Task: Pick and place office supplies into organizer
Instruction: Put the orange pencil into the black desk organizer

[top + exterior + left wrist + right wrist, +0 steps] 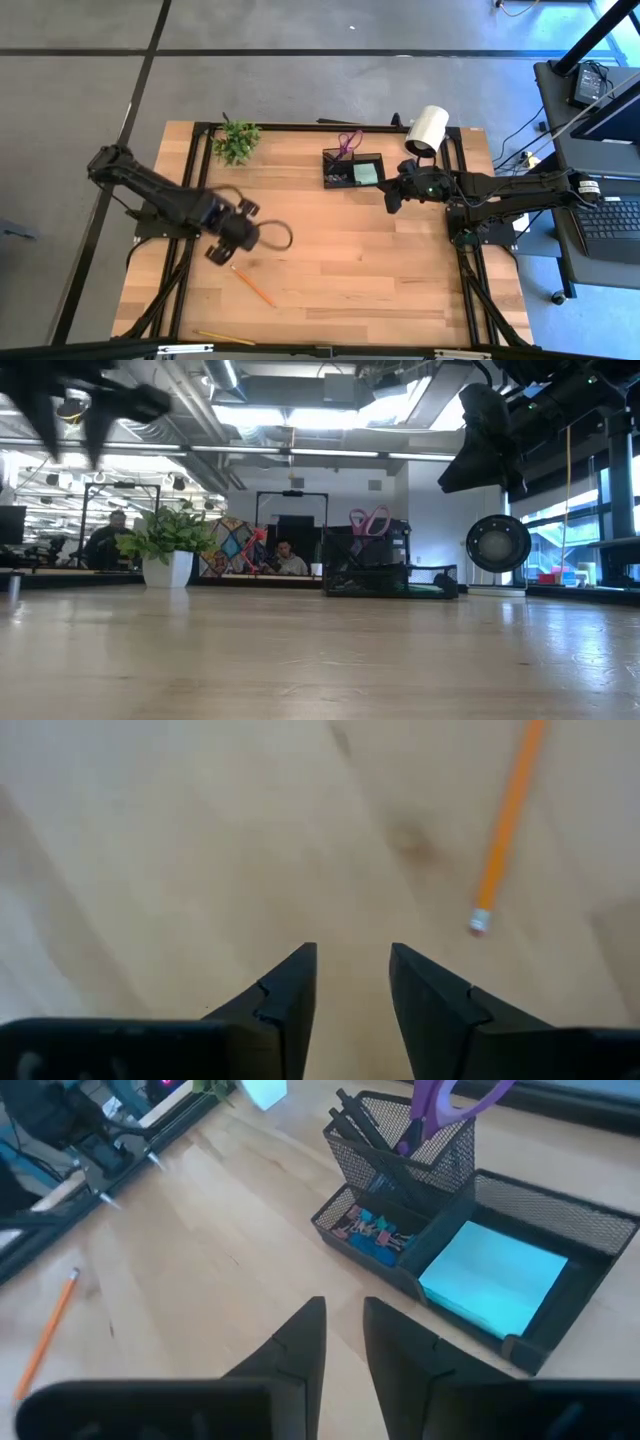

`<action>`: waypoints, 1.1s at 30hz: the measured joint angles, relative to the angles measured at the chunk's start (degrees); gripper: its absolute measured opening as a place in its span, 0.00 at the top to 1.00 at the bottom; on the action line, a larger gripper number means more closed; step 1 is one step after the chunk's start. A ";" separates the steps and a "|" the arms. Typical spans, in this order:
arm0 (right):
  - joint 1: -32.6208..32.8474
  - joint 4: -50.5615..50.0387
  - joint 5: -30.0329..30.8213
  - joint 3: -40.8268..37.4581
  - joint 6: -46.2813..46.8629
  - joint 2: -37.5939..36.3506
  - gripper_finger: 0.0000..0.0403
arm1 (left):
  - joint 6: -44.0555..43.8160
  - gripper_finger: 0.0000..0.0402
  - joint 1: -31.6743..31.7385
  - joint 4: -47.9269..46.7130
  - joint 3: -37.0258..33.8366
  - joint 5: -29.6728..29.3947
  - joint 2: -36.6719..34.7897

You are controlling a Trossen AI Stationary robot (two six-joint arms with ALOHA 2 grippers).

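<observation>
My left gripper [225,248] hangs open above the table's left half, pointing down, with nothing between its fingers [353,955]. An orange pencil [255,287] lies flat on the wood just nearer the front edge; its eraser end [480,921] shows beyond the fingertips. A yellow pencil [225,338] lies at the front edge. The black mesh organizer [355,168] stands at the far middle, holding purple scissors [440,1105], black pens, small blue items and a sticky-note pad [492,1288]. My right gripper [345,1308] hovers just right of the organizer, slightly open and empty.
A small potted plant [238,140] stands at the far left of the organizer. A large white cylinder [427,130] lies at the far right, behind my right arm. Bare wood stretches across the middle and the near right. People sit in the room beyond the table.
</observation>
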 joint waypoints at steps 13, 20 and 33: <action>0.00 -0.04 0.02 0.00 4.89 0.00 0.81 | -18.76 0.69 -20.00 12.29 -13.31 -1.93 0.02; 0.00 -0.09 0.04 0.00 7.37 0.00 0.81 | -22.27 0.69 -21.28 20.81 -19.22 -2.23 0.02; 0.00 -0.53 0.04 0.00 7.72 0.01 0.81 | -20.76 0.69 -20.74 29.53 -25.70 0.26 0.05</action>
